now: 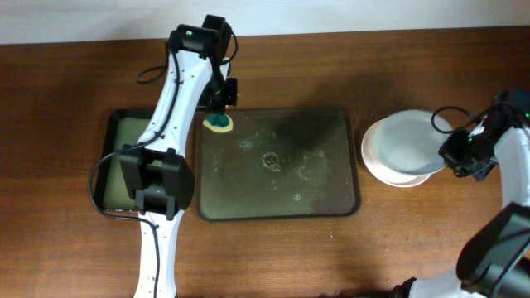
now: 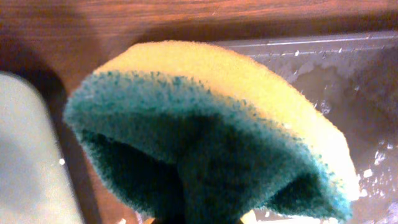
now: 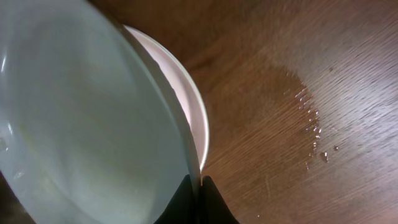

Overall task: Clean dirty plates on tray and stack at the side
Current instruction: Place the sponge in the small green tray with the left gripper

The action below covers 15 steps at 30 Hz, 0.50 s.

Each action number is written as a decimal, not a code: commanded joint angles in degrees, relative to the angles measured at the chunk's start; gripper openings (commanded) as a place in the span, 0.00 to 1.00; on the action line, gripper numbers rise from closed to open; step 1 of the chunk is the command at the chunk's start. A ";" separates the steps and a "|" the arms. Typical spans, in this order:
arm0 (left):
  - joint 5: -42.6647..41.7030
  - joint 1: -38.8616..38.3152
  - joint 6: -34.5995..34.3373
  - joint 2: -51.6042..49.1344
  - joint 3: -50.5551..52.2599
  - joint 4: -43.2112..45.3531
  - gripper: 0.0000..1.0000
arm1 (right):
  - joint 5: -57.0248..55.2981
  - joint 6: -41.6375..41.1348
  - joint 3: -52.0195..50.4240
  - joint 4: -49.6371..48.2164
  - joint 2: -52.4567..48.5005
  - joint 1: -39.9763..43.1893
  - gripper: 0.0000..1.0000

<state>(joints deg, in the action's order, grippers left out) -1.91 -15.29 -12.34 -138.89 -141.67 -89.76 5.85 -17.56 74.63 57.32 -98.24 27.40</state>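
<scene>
The tray (image 1: 331, 141) lies mid-table, wet and smeared, with no plate on it. My left gripper (image 1: 217, 108) hovers at its far left corner, shut on a yellow-and-green sponge (image 1: 219, 123). That sponge (image 2: 217, 124) fills the left wrist view and hides the fingers. To the right of the tray my right gripper (image 1: 451, 161) is shut on the right rim of a pale mint plate (image 1: 406, 147), held tilted over a white plate (image 1: 385, 174) on the table. In the right wrist view the held plate (image 3: 81, 124) sits between the black fingers (image 3: 214, 202), above the lower plate (image 3: 194, 112).
A smaller black tray with a greenish inside (image 1: 124, 165) sits left of the big tray, under the left arm. Water drops (image 3: 314, 130) lie on the wood to the right of the plates. The tray rim (image 2: 323, 43) runs just behind the sponge.
</scene>
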 commanded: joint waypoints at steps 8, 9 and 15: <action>6.80 11.87 4.20 4.39 -14.16 -6.99 0.00 | 7.08 6.86 2.89 4.59 -3.23 -3.65 0.66; 5.44 13.57 5.46 5.22 -14.16 -6.99 0.00 | 7.06 6.88 5.38 7.04 -2.69 -4.33 0.68; 2.56 18.51 6.47 9.01 -9.16 -6.99 0.00 | 7.06 6.86 18.16 16.06 -0.13 -9.25 0.73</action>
<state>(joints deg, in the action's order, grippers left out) 2.33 1.58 -7.66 -135.26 -154.34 -96.62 11.99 -11.51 86.17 71.02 -101.62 21.17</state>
